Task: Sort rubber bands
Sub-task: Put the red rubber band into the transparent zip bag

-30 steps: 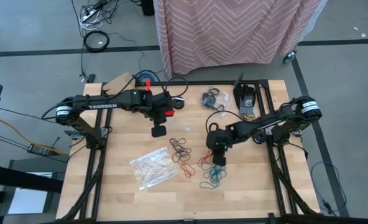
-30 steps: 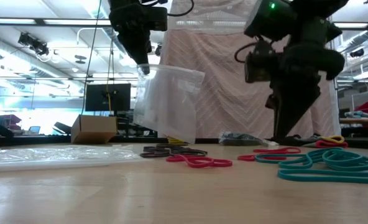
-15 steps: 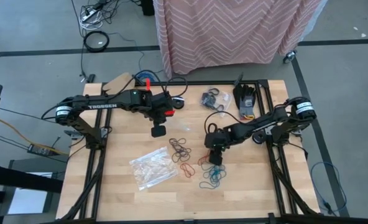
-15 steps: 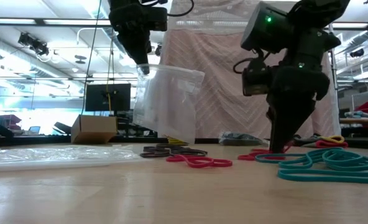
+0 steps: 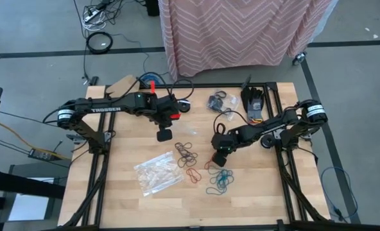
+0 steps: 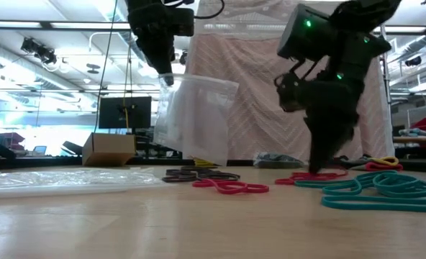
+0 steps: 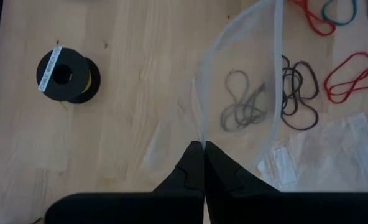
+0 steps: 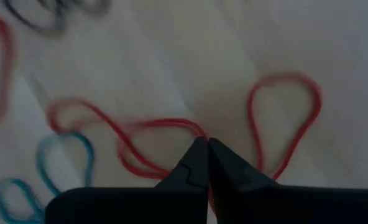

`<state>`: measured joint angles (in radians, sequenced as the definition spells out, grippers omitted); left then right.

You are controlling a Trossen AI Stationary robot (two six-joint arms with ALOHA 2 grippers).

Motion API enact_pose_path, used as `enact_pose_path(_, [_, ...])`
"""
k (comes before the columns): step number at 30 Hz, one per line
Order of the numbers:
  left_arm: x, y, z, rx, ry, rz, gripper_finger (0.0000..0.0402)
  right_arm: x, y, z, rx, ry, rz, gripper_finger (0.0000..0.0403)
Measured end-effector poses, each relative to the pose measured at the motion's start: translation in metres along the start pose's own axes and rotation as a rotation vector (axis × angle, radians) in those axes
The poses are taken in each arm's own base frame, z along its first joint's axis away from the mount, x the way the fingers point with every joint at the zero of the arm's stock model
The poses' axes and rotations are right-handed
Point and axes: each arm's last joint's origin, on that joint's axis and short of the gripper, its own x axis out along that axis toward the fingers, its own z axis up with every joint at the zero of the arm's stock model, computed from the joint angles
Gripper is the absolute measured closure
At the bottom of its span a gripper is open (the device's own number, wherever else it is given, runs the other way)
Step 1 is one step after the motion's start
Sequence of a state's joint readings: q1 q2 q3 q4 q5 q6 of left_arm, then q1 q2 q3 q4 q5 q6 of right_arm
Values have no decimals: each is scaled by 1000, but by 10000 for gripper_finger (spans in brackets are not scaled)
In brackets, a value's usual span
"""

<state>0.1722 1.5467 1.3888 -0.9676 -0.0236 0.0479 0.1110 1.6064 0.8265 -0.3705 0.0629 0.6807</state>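
We see the right gripper (image 8: 202,144) pinched shut on a red rubber band (image 8: 171,127) down on the table (image 5: 126,199), just beside the teal bands (image 5: 221,182). The left gripper (image 7: 202,148) is clamped on a clear bag (image 6: 195,119), held up left of the dark bands (image 5: 185,153).

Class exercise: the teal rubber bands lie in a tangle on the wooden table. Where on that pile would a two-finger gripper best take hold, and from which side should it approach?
Probably from straight above, pinching an outer loop of the teal rubber bands. They lie flat on the table, so nothing offers a sideways hold, and an edge loop stands clear of the red bands beside them.
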Motion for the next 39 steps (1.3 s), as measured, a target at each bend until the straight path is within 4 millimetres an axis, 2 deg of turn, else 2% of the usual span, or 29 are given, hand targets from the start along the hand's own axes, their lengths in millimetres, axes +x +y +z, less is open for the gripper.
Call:
enact_pose_path(6, [0, 0, 8, -2, -87, 3, 401, -29, 11, 19, 17, -141, 43, 403])
enact_pose_path(15, [-1, 1, 12, -2, -120, 4, 401, -97, 21, 47, 50, -440, 82, 403])
enact_pose_path(22, [-1, 0, 17, -2, -180, -10, 401, -150, 28, 73, -12, -638, 84, 403])
enact_pose_path(30, [15, -1, 20, -5, -138, -48, 401, -204, 39, 98, -119, -789, 106, 403])
enact_pose_path(34, [21, -2, 21, -11, -128, -86, 401, -223, 42, 104, -156, -853, 97, 403])
enact_pose_path(39, [21, -3, 26, -31, -177, -151, 401, -231, 41, 108, -180, -880, 80, 403])
